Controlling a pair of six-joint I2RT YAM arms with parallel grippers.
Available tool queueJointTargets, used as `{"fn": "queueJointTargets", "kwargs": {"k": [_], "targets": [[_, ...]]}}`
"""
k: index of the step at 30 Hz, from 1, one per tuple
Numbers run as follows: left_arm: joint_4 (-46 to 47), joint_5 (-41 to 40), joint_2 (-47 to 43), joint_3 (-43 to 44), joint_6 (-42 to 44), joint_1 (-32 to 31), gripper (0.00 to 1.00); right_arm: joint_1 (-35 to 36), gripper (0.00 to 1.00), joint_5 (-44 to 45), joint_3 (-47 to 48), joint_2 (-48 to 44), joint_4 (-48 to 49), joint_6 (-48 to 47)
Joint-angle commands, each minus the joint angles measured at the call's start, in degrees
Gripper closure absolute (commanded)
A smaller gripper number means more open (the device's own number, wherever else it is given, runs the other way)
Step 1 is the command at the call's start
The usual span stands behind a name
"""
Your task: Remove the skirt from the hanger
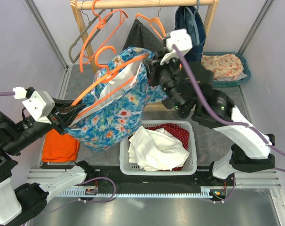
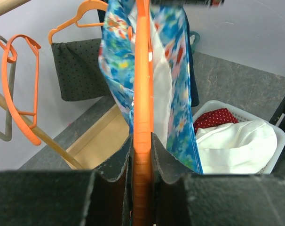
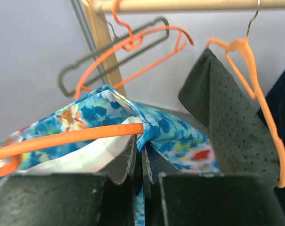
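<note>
A blue floral skirt (image 1: 115, 110) with white lining hangs on an orange hanger (image 1: 105, 77), held off the rack above the table. My left gripper (image 1: 69, 114) is shut on the hanger's lower end; in the left wrist view the orange bar (image 2: 142, 117) runs up from between the fingers, with the skirt (image 2: 180, 108) draped on it. My right gripper (image 1: 154, 70) is shut on the skirt's waistband at the upper right; in the right wrist view the blue fabric (image 3: 170, 132) is pinched between the fingers, beside the tip of the hanger (image 3: 86, 136).
A white basket (image 1: 192, 162) of white and red dotted clothes stands below the skirt. A wooden rack (image 1: 142, 4) behind holds orange and grey hangers, a dark dotted garment (image 1: 142, 37) and a navy one (image 1: 189, 28). An orange cloth (image 1: 60, 146) lies at left, a teal tray (image 1: 243, 66) at right.
</note>
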Motion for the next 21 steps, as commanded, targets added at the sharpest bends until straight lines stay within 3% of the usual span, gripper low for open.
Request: {"fn": "queueJointTargets", "kwargs": {"k": [1, 5, 9, 13, 21], "targets": [[3.67, 0.29, 0.28, -0.88, 2.01, -0.2, 0.98, 2.35, 0.91, -4.76, 11.61, 1.59, -4.66, -2.73], [3.5, -0.32, 0.37, -0.97, 2.45, -0.2, 0.98, 6.22, 0.92, -0.1, 13.93, 3.36, -6.26, -4.69], [3.58, -0.06, 0.81, -1.32, 2.37, -0.2, 0.98, 6.48, 0.91, -9.21, 7.07, 4.48, -5.37, 0.76], [3.58, 0.38, 1.33, -0.97, 1.93, -0.2, 0.98, 7.01, 0.94, -9.42, 10.94, 11.79, -14.33, 3.84], [3.58, 0.38, 1.07, -0.88, 2.19, -0.2, 0.98, 6.57, 0.93, -11.09, 0.22, 8.81, -13.82, 7.62]]}}
